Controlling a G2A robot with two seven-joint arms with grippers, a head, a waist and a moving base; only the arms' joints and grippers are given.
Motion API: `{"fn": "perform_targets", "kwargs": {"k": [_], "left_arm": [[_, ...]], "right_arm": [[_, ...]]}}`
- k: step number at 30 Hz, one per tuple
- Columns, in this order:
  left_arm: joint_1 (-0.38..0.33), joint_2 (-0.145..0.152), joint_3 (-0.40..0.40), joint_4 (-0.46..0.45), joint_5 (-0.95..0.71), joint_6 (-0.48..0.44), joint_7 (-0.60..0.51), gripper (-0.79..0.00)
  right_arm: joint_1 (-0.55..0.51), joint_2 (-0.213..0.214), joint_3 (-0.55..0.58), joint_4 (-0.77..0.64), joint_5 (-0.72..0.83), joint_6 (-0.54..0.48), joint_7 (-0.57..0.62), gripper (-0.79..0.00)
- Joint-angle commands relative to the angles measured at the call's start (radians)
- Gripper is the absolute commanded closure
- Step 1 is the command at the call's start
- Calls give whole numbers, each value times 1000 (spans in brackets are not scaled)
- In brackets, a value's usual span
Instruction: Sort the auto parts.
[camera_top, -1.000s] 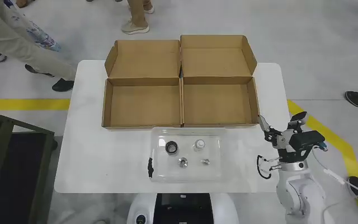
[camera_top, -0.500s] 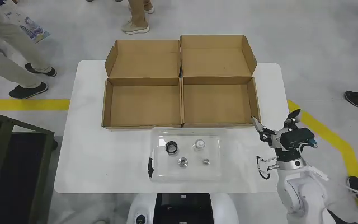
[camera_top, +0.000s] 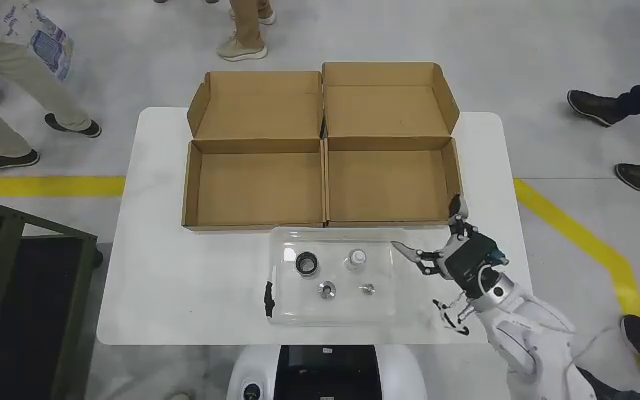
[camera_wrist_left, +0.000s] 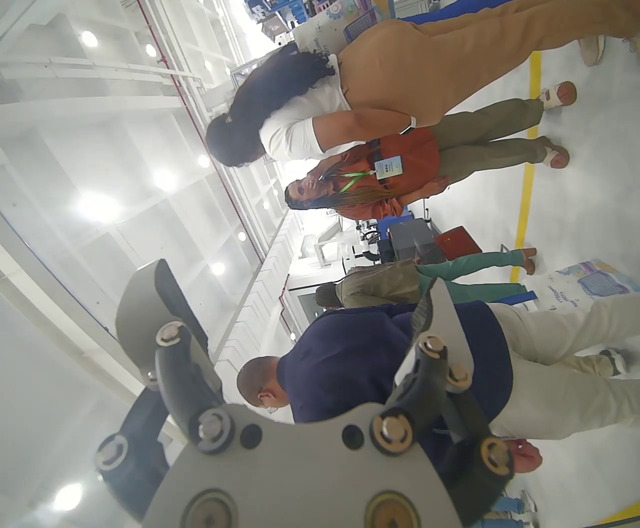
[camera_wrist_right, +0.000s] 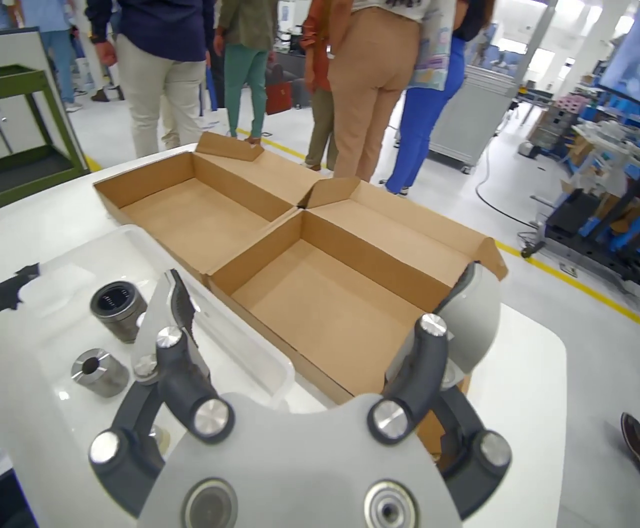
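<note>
A clear plastic tray (camera_top: 333, 232) sits at the table's front middle and holds several metal parts. Among them are a dark ring bearing (camera_top: 307, 263) and three smaller silvery pieces (camera_top: 355, 259). My right gripper (camera_top: 433, 230) hangs open just right of the tray, near the front corner of the right box. In the right wrist view this gripper (camera_wrist_right: 322, 300) is empty, with the dark bearing (camera_wrist_right: 118, 310) and a slotted steel cylinder (camera_wrist_right: 98, 371) beside one finger (camera_wrist_right: 172, 300). My left gripper (camera_wrist_left: 295, 310) is open, holds nothing and points out into the room.
Two open cardboard boxes stand side by side behind the tray, left (camera_top: 255, 185) and right (camera_top: 388, 185), both with bare floors. A black clip (camera_top: 268, 298) sits on the tray's left edge. A dark cart (camera_top: 40, 290) stands off the table's left side.
My right gripper has swung left from over the table's right edge to a spot beside the tray, still open. The parts have not moved.
</note>
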Motion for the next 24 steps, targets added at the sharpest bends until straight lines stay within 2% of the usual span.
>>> {"fn": "perform_targets", "kwargs": {"k": [1,10,16,24], "left_arm": [[0,0,0,0,0,0,0,-785],[0,0,0,0,0,0,0,-785],[0,0,0,0,0,0,0,-785],[0,0,0,0,0,0,0,-785]], "right_arm": [[6,4,-15,-6,-14,-40,18,-785],[50,13,-84,8,68,-135,172,-785],[86,18,-136,10,61,-158,278,-785],[104,24,-202,37,66,-178,335,-785]]}}
